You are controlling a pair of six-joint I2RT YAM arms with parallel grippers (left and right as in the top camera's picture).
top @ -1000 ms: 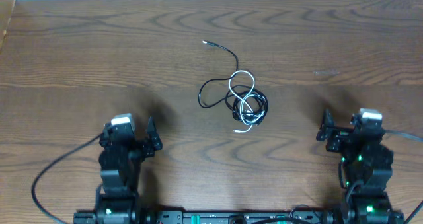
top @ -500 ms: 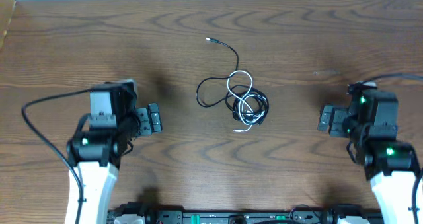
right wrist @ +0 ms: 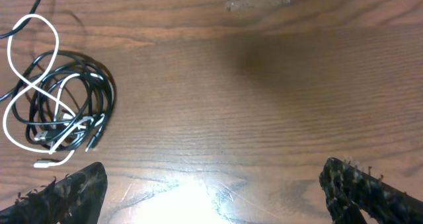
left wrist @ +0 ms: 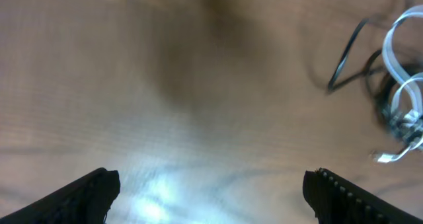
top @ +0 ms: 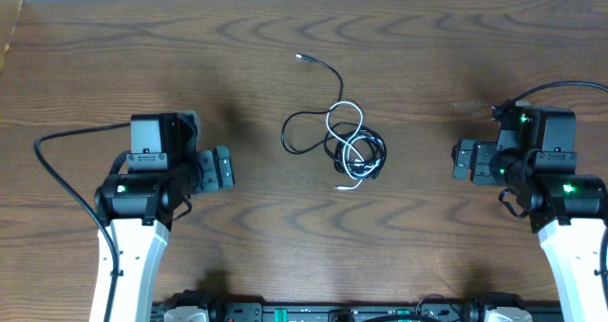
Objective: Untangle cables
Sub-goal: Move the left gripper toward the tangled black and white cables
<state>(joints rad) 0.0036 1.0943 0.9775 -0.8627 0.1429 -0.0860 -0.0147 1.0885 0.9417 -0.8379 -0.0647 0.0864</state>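
A black cable [top: 372, 151] and a shorter white cable [top: 344, 123] lie tangled in one small coil at the table's middle. The black cable's loose end runs up to a plug [top: 300, 57]. The white plug end [top: 341, 186] lies at the coil's near side. My left gripper [top: 222, 167] is open and empty, left of the coil and apart from it. My right gripper [top: 462, 161] is open and empty, right of the coil. The coil shows at the right edge of the left wrist view [left wrist: 400, 112] and at the left of the right wrist view [right wrist: 59, 108].
The wooden table [top: 456, 56] fills most of the overhead view, with a white strip along the back. A pale scuff [top: 467, 104] marks the wood behind my right gripper. Thick black arm wires [top: 57, 170] loop near each arm.
Both grippers have turned nearly in place over the table. Both grippers now point mostly down at bare table. The cables have not moved.
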